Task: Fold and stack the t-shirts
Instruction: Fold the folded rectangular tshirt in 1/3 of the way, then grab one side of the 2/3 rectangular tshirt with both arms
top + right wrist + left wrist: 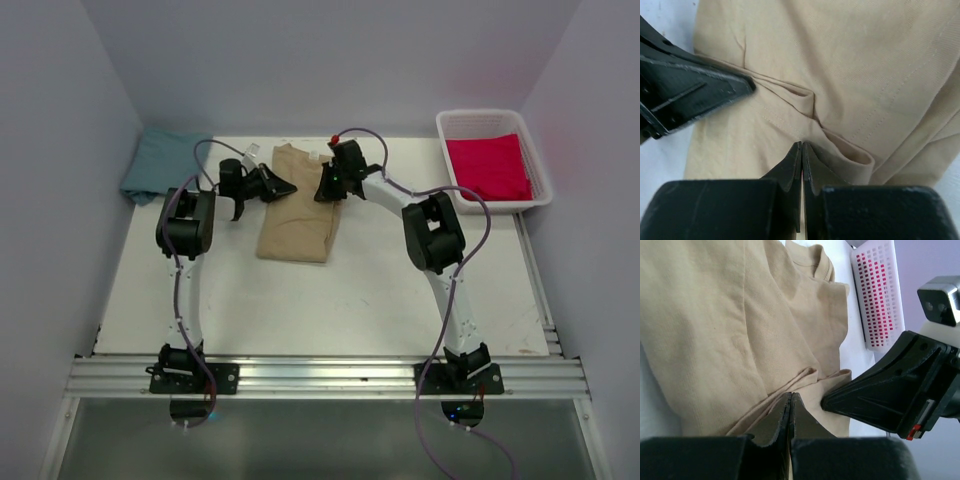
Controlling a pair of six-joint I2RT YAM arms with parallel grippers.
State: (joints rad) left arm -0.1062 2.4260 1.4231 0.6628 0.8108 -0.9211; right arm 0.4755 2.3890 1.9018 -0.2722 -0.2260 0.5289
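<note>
The tan t-shirt [298,215] lies folded into a long strip at the back middle of the table; it fills the left wrist view [715,330] and the right wrist view [865,60]. My left gripper [287,186] is at its upper left edge, shut on a fold of the tan cloth [791,396]. My right gripper [324,192] is at the upper right edge, shut on another fold [802,146]. Slack folds lie between the two. The teal-blue t-shirt [160,165] lies folded at the back left corner. The red-pink t-shirt [487,167] lies in the basket.
The white slatted basket [545,195] stands at the back right and also shows in the left wrist view [875,295]. Grey walls close in the table on the left, back and right. An aluminium rail [330,375] carries the arm bases at the near edge.
</note>
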